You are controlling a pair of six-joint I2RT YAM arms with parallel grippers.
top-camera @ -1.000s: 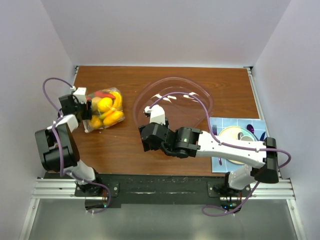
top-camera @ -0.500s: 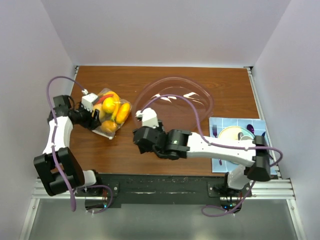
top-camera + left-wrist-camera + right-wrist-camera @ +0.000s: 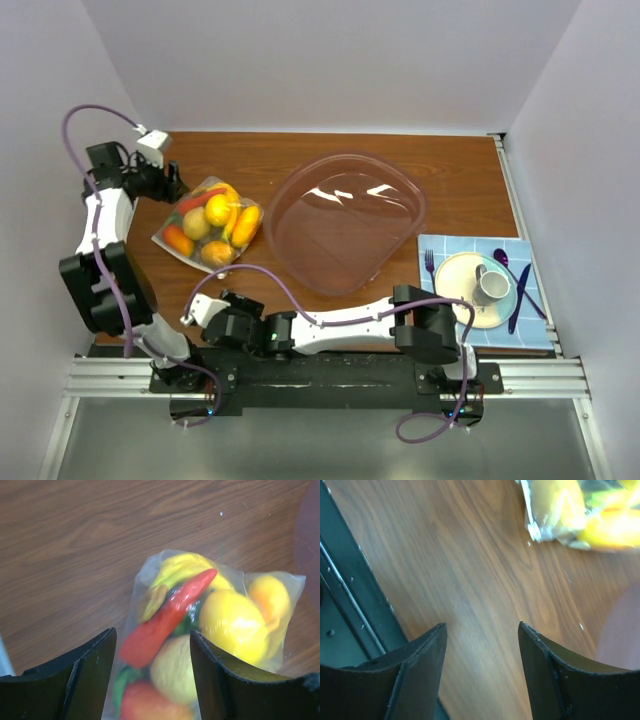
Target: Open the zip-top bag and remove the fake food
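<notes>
The zip-top bag (image 3: 208,232) lies flat on the table (image 3: 300,160), toward its left side. It sits just beside the large clear pinkish bowl (image 3: 345,240) and, as far as the top view shows, does not touch it. All the fake food (image 3: 232,625) is inside the bag: a red pepper (image 3: 170,610), 2 or 3 yellow pieces, something orange and a bit of green, packed so the film bulges. Nothing is out, so the task looks to be at its start, with the opening not yet done.

The left gripper (image 3: 152,635) hangs over the bag's far-left corner with its jaws spread wide and the pepper showing in the gap. It grips nothing. That placement probably serves to catch 1 edge of the bag.

The right gripper (image 3: 481,626) is low by the near edge of the table, jaws equally wide over bare wood. The bag's near corner is ahead of it and the black rail (image 3: 345,605) is at its side. It seems set to come in from the opposite side, so that the 2 grippers can pull the mouth apart.

The zip seal is hard to make out, and neither wrist view shows it clearly. The left wrist view is blurred near the fingers, which also cut off the bag's near end, so I cannot tell whether the tips touch the film.
</notes>
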